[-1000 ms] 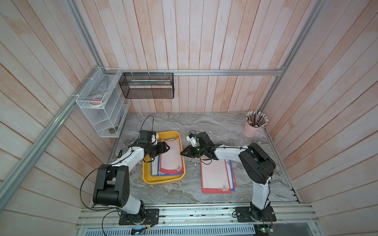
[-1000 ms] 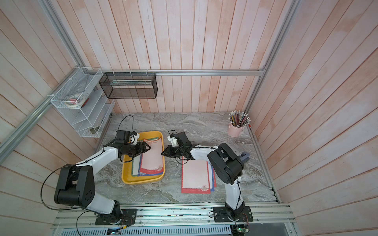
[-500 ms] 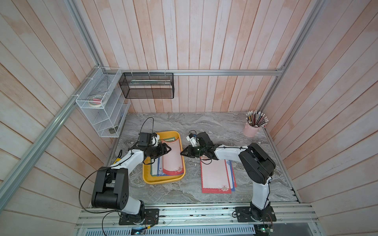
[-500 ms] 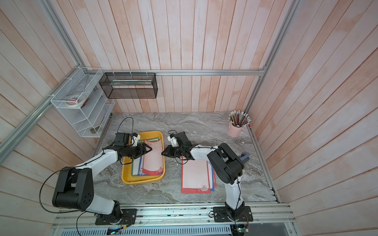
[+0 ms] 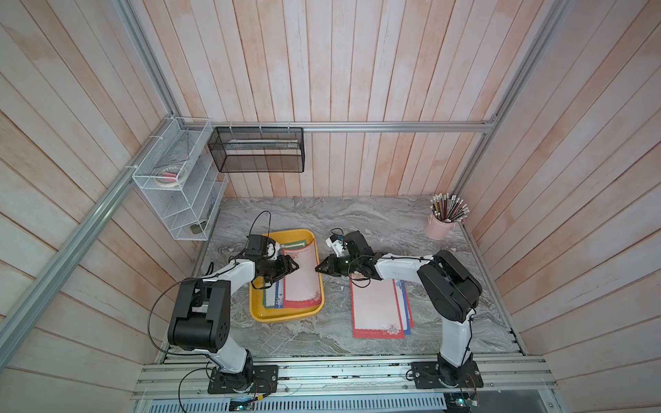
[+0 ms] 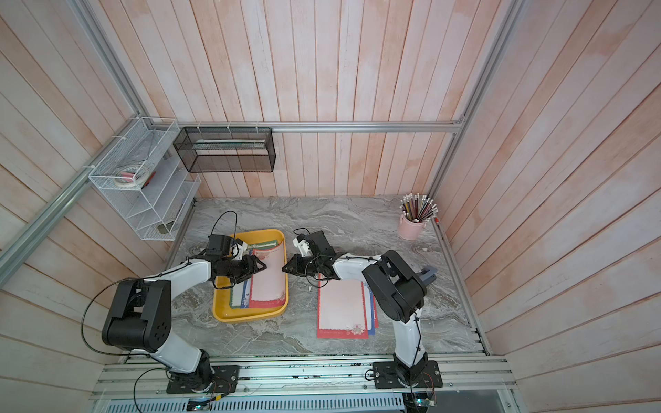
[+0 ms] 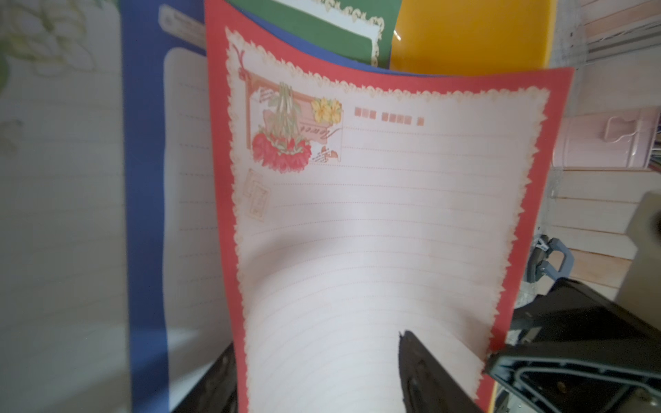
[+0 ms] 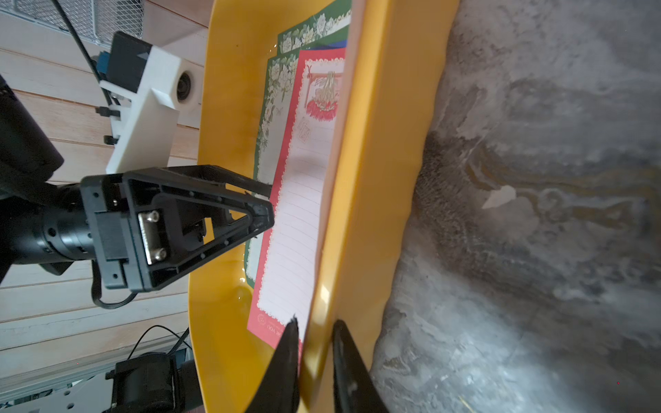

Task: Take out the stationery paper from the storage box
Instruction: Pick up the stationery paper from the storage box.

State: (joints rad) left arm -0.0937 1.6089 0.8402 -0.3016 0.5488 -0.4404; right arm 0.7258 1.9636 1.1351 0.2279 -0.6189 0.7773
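The yellow storage box [image 5: 286,316] [image 6: 250,316] lies left of centre on the marble table. It holds the stationery paper [image 5: 302,286] [image 6: 268,282]: a red-bordered sheet [image 7: 375,214] [image 8: 297,232] lies over a blue sheet [image 7: 143,178] and a green one [image 7: 322,28]. The red sheet bows upward, its right edge resting against the box wall [image 8: 375,178]. My left gripper [image 5: 291,266] [image 7: 318,372] is open over the box, one finger above the red sheet and one under its left edge. My right gripper [image 5: 318,269] [image 8: 314,339] is shut on the box's right wall, one finger inside and one outside.
More bordered sheets [image 5: 377,307] [image 6: 341,307] lie stacked on the table to the right of the box, under my right arm. A pink pencil cup [image 5: 440,229] stands at the back right. A white wire rack [image 5: 179,193] and a black mesh basket [image 5: 257,150] hang on the walls.
My left gripper has come down a little over the box and its jaws have narrowed slightly. The right arm has stayed at the box wall.
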